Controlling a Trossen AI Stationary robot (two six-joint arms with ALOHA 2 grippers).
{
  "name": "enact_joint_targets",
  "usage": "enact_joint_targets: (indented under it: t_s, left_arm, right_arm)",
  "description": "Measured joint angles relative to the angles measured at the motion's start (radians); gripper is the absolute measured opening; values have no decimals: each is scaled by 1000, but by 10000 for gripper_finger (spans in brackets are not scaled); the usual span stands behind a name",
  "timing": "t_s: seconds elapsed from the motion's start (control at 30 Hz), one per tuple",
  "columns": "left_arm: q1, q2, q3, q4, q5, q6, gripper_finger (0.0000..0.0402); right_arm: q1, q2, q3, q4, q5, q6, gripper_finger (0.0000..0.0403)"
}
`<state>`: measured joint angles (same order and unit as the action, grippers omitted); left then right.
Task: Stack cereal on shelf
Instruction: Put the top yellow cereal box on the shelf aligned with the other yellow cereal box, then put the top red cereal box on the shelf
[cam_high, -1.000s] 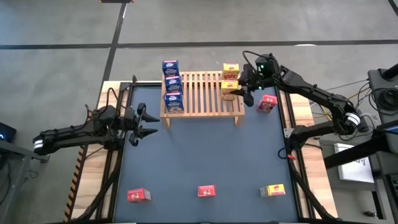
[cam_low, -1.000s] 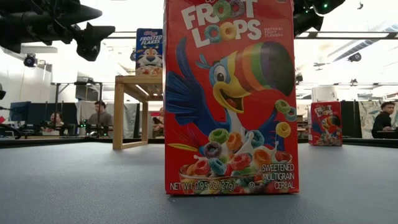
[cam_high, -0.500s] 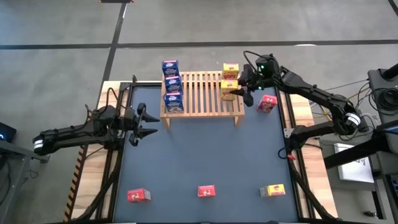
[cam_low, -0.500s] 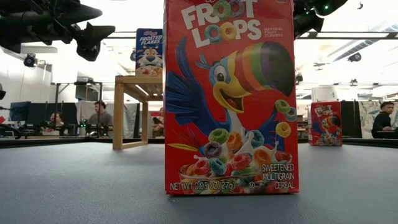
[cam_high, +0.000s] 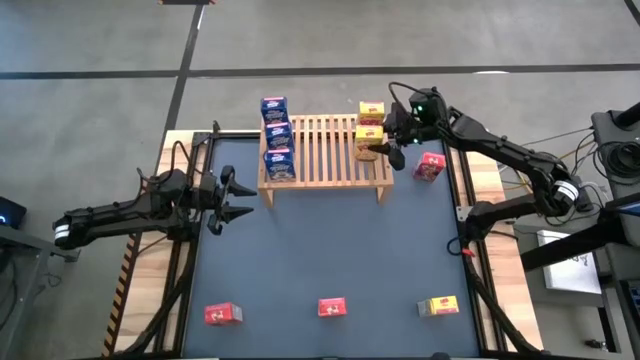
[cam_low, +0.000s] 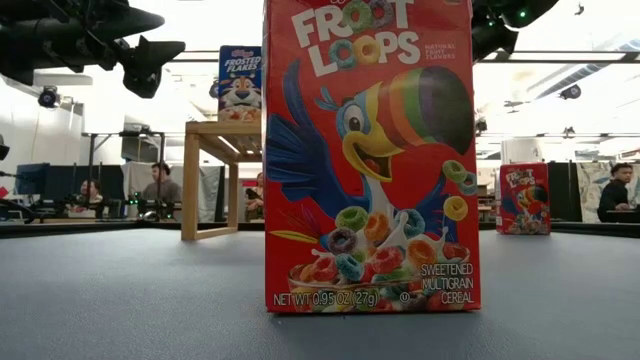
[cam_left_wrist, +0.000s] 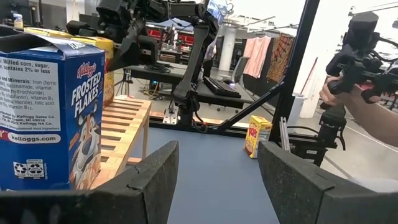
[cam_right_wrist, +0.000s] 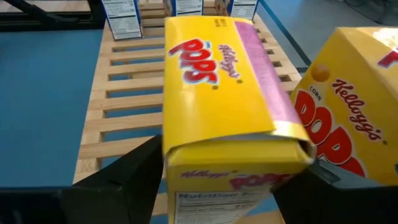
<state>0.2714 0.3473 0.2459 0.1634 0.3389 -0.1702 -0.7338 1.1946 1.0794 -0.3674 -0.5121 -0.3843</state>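
- Shelf (cam_high: 325, 152) stood at the table's far edge; three blue boxes (cam_high: 276, 137) lined its left end, two yellow boxes at its right end.
- Right gripper (cam_high: 385, 147) sat at the nearer yellow box (cam_right_wrist: 217, 81), fingers spread either side of it; contact could not be judged. The box looked tilted, so best set it square before backing straight off.
- Left gripper (cam_high: 226, 199) hung open, left of the shelf.
- Red box (cam_high: 430, 166) lay right of the shelf.
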Motion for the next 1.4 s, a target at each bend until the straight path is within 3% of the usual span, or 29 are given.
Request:
enact_joint_targets:
  t_s: [0.97,1.4]
  left_arm:
    - [0,0,0,0,0,0,203]
    - [0,0,0,0,0,4,203]
  right_arm:
    - [0,-191,6,-183,72,36,260]
    - [7,-271,6,-319,71,74,246]
